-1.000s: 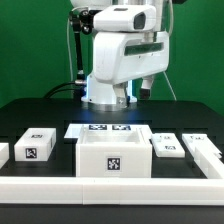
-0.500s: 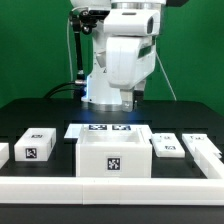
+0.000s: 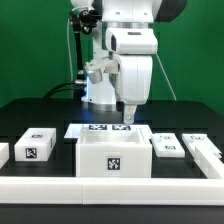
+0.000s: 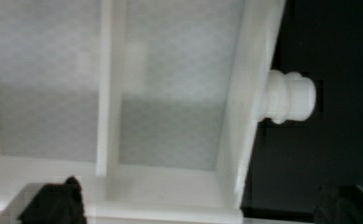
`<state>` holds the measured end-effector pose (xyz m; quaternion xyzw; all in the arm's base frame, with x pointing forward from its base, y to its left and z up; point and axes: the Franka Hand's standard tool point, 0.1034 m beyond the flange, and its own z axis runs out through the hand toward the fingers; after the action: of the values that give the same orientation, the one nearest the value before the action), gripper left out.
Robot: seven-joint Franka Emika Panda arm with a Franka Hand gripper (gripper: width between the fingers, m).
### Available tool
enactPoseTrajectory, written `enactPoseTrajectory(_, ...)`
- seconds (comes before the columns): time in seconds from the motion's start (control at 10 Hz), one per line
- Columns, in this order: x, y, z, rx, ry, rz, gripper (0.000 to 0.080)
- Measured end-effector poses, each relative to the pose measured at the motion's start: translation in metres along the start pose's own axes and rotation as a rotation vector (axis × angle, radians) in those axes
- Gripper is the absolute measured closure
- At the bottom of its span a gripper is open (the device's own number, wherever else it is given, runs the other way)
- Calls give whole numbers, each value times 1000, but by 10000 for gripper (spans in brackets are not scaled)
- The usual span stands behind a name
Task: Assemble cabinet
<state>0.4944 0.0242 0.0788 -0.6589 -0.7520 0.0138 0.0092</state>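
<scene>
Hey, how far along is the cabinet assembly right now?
Nothing looks joined yet: the cabinet stands by itself, with small white blocks lying loose on either side. In hand: the end effector hangs open and empty over the cabinet. Left: all the fitting.

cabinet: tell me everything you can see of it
The cabinet is a large white plastic-looking box, open on top, standing upright on the black table, central in the exterior view. A black-and-white tag marks its camera-facing side. The wrist view shows an inner dividing wall and a round knob on one outer side. The open gripper hangs above, seemingly not touching.
</scene>
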Motion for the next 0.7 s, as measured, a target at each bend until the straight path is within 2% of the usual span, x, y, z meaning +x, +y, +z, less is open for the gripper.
enactPoseTrajectory(0.1,0,-1,1,2,0,1,150)
enactPoseTrajectory(0.3,2,-12,20,36,7,64,150)
enactPoseTrajectory(0.7,7,-23,46,82,17,101,150)
